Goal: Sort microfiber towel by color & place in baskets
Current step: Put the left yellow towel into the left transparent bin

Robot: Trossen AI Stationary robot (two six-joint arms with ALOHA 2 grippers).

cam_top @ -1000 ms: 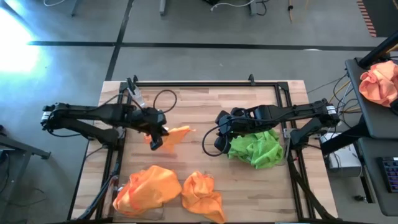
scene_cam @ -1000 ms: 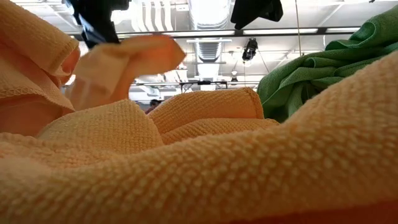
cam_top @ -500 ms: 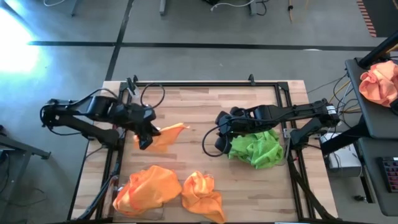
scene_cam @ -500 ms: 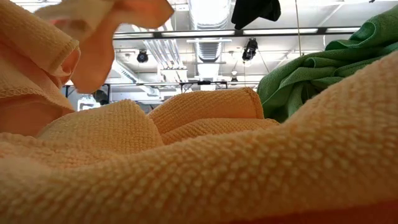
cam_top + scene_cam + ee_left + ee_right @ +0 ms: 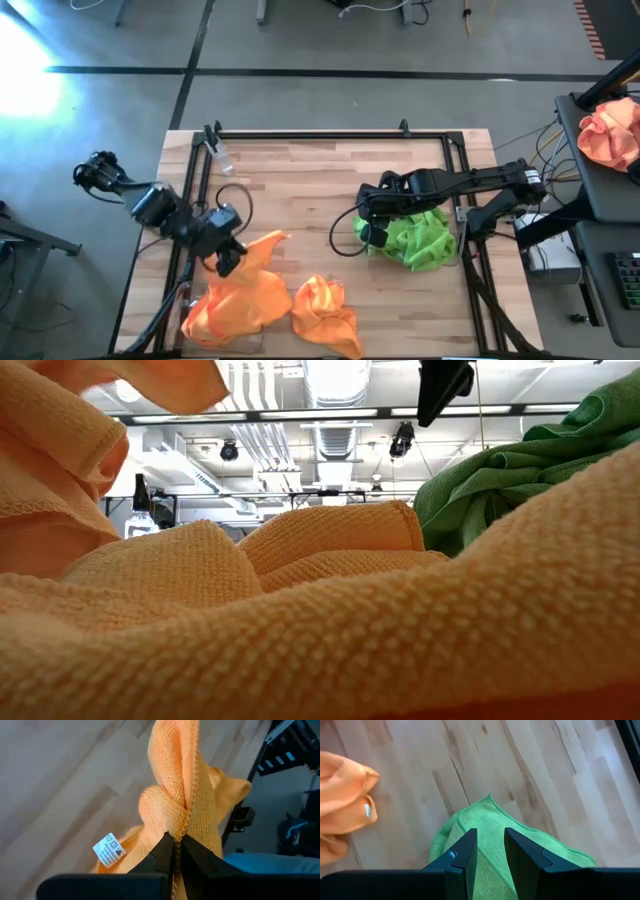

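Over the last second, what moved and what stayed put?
The left gripper, shut on an orange towel, swung from mid-table back toward the near-left corner, bringing the towel over the orange pile. The right gripper shifted slightly over the green towels, holding nothing. The orange pile, second orange towel and green towels stayed put.

you're looking at a light wooden table point(image 5: 300, 190) with a black metal frame point(image 5: 330, 134) along its far edge and sides. a heap of orange towels point(image 5: 235, 305) lies near the front left corner, and a second crumpled orange towel point(image 5: 325, 312) lies just beside it, toward the front middle. a bunched green towel point(image 5: 415, 238) lies on the right side, against the frame. the middle and far part of the boards show bare wood.
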